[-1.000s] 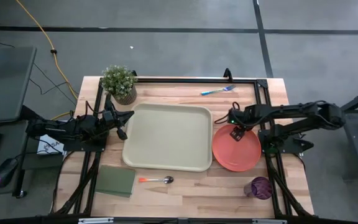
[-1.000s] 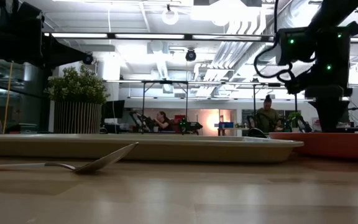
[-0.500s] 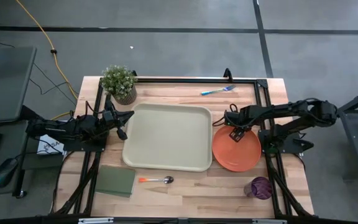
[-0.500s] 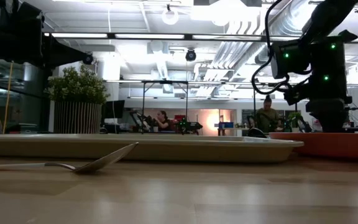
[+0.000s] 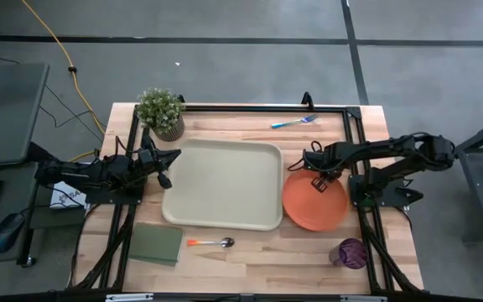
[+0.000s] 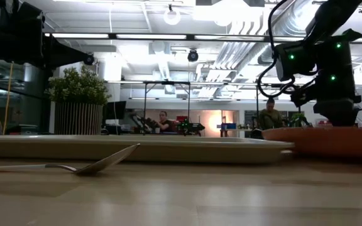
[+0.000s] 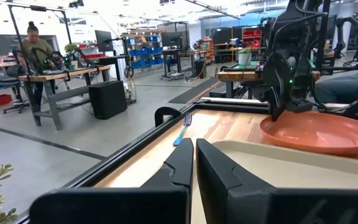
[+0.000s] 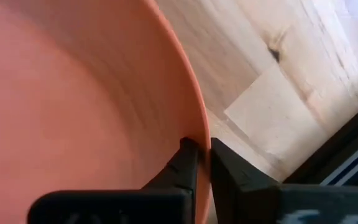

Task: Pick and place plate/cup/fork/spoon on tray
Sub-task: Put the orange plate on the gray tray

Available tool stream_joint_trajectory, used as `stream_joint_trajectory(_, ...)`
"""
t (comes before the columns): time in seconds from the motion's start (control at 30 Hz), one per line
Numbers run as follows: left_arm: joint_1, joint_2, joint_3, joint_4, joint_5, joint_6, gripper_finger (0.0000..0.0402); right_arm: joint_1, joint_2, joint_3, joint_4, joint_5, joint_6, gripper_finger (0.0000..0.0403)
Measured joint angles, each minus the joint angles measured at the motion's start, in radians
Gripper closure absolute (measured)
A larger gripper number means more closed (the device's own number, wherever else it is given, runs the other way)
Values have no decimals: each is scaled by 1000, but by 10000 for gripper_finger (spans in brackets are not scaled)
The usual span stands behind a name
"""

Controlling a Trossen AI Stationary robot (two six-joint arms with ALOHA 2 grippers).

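Observation:
The orange plate (image 5: 313, 205) sits right of the cream tray (image 5: 225, 184), its left edge over the tray's right rim. My right gripper (image 5: 317, 178) stands over the plate's far side, shut on its rim. My left gripper (image 5: 168, 168) waits shut at the tray's left edge, holding nothing. The blue-handled fork (image 5: 294, 122) lies at the far edge. The orange-handled spoon (image 5: 212, 243) lies in front of the tray. The purple cup (image 5: 352, 252) stands near the front right corner. My right gripper pinches the plate's raised rim (image 8: 199, 134) on its far side, one finger inside the rim and one outside. The fingers come from above, pointing down. The plate's left edge (image 6: 266, 132) is raised above the tray's rim; what its near side rests on is not plain.
A potted plant (image 5: 161, 111) stands at the tray's far left corner. A dark green pad (image 5: 158, 244) lies at the front left, beside the spoon. A black frame (image 5: 250, 107) runs along the table's far edge and sides. People show in the room beyond.
My right gripper has come down on the plate's far rim, taken hold of it, and gone a little toward the table's left. The plate has moved left with it; its left edge now reaches over the tray's right rim.

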State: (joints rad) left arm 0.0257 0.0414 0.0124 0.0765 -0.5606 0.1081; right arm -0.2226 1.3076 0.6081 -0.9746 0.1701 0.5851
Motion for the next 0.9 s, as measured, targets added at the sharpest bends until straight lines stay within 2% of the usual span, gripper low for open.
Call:
stream_joint_trajectory(0.3, 0, 0, 0, 0, 0, 0, 398, 1, -94, 0, -77, -40, 82, 399)
stream_joint_trajectory(0.4, 0, 0, 0, 0, 0, 0, 398, 0, -126, 28, -163, -45, 106, 400)
stream_joint_trajectory(0.63, 0, 0, 0, -1, 0, 0, 398, 1, -198, 209, -368, -11, 133, 403)
stream_joint_trajectory(0.9, 0, 0, 0, -5, 0, 0, 398, 37, -244, 445, -380, 64, 117, 403)
